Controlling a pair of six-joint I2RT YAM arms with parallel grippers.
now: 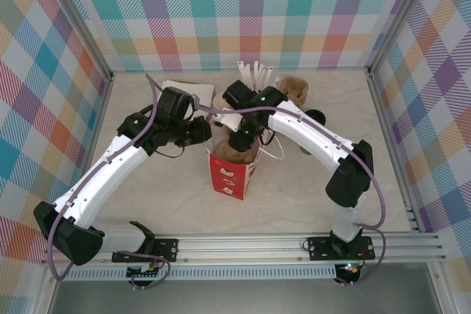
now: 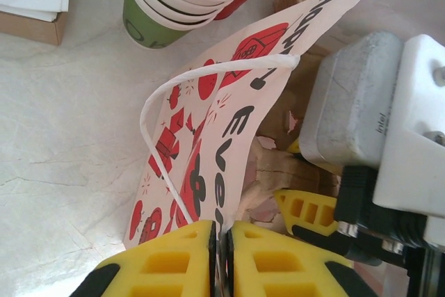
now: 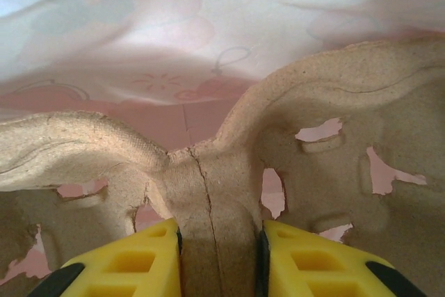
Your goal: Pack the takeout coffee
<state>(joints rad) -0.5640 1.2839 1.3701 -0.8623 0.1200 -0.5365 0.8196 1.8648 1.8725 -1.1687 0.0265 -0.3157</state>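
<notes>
Wrist views: the left gripper (image 2: 222, 262) is pinched on the rim of the red-and-white printed paper bag (image 2: 208, 137); the right gripper (image 3: 219, 269) is clamped on the brown moulded-pulp cup carrier (image 3: 208, 193). From above, the black-lidded green paper takeout coffee (image 1: 316, 116) is seen beside the right arm, outside the bag.

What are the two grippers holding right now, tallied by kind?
Printed paper bag: 1, rim pinched by the left gripper
Pulp cup carrier: 1, centre ridge clamped by the right gripper
Total: 2
</notes>
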